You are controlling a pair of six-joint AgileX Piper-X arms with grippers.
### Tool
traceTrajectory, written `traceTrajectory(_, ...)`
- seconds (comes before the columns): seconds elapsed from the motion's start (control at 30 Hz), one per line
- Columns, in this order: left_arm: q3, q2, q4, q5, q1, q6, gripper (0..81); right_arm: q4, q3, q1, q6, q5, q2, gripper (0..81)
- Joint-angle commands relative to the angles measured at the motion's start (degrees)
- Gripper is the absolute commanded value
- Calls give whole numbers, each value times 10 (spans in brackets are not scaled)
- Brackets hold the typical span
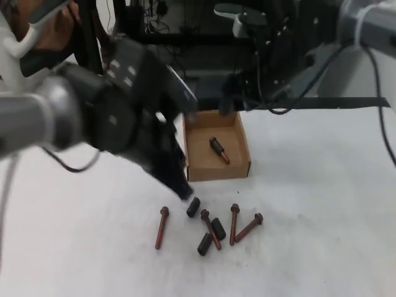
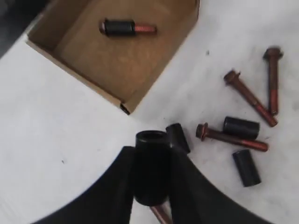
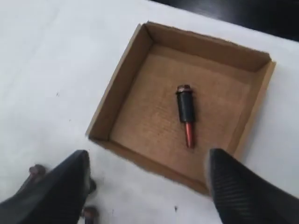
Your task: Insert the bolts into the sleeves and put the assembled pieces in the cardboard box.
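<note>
**High view.** The cardboard box [image 1: 216, 170] holds one assembled piece [image 1: 218, 150]. On the white bench [image 1: 322, 204] in front of the box, four bolts [image 1: 161, 228] and three sleeves [image 1: 218, 228] lie loose in a cluster. The left gripper [image 1: 184, 190] is raised well above the bench, appearing beside the sleeve nearest the box.

**Left wrist view.** The left gripper [image 2: 151, 161] is clamped on a held sleeve [image 2: 150, 182], whose open end faces the camera. Three more sleeves [image 2: 241, 127] lie loose. There are four bolts [image 2: 250, 98], one partly hidden under the gripper. The cardboard box [image 2: 117, 65] contains one assembled piece [image 2: 122, 27].

**Right wrist view.** The right gripper [image 3: 148, 161] hangs above the cardboard box [image 3: 149, 112] with fingers [image 3: 60, 191] spread wide, gripping nothing. One assembled piece [image 3: 185, 112] lies on the box floor.
</note>
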State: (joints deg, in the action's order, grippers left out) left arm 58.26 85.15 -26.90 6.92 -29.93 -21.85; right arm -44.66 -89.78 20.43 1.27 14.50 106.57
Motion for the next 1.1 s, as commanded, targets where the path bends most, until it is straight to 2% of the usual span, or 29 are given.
traceTrajectory(0.0,-29,-67,26,56,19,26,17,-21,63,4,52,-37,-35,659)
traceTrajectory(0.1,-83,-157,70,70,32,38,17,-17,145,14,164,-99,-66,659)
traceTrajectory(0.23,-155,-281,142,80,34,116,17,26,224,44,307,-126,-86,659)
traceTrajectory(0.33,-184,-379,156,78,31,184,17,29,249,74,400,-142,-86,659)
traceTrajectory(0.43,-196,-457,154,73,32,205,17,36,259,104,469,-213,-86,659)
traceTrajectory(0.57,-195,-541,147,73,32,194,17,56,259,130,502,-312,-83,659)
traceTrajectory(0.7,-195,-605,104,33,34,174,17,17,259,131,542,-327,-75,659)
traceTrajectory(0.87,-189,-651,45,32,34,150,17,3,261,133,590,-363,-65,659)
traceTrajectory(1.07,-178,-660,44,21,33,150,17,19,264,133,639,-356,-55,659)
